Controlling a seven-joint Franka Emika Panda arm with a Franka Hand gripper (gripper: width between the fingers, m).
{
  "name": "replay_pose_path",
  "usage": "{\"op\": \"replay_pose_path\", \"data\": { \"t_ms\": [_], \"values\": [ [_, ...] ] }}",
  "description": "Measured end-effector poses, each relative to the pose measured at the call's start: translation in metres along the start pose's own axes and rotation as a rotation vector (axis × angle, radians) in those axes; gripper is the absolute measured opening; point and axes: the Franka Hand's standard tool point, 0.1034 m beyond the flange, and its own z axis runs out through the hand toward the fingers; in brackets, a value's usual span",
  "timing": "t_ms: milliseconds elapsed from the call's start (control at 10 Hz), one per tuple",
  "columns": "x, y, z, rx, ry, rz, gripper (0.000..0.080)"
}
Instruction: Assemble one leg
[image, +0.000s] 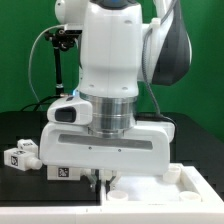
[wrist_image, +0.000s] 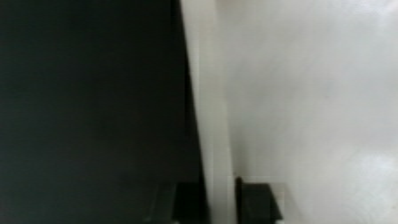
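The leg (image: 20, 156) lies on the black desk (image: 20, 200) at the frame's left edge, long axis roughly horizontal. It is well apart from the pincer (image: 97, 181), which is low at the square panel (image: 178, 192). Its fingers (wrist_image: 262, 200) flank a pale edge; whether they are clenched cannot be told.

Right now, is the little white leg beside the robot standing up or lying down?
Lying down. In the exterior view the leg rests lengthwise on the black table, with its long side flat.

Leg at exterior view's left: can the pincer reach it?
Probably yes: the leg lies uncovered on the black table, to one side of the pincer, which hangs low at the white panel.
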Motion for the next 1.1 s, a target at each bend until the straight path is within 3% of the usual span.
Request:
{"op": "replay_pose_path", "data": {
  "t_ms": [200,400,500,700,800,900,1100],
  "values": [
    [0.000,0.000,0.002,-0.051,-0.001,-0.026,0.0064],
    [0.000,0.001,0.002,-0.050,-0.002,-0.031,0.0065],
    [0.000,0.001,0.002,-0.050,-0.002,-0.031,0.0269],
    [0.000,0.001,0.002,-0.050,-0.002,-0.031,0.0566],
    [0.000,0.001,0.001,-0.049,-0.003,-0.029,0.0566],
    [-0.007,0.000,-0.007,-0.024,-0.038,0.005,0.0624],
    [-0.020,-0.001,-0.032,0.009,-0.085,0.032,0.0643]
  ]
}}
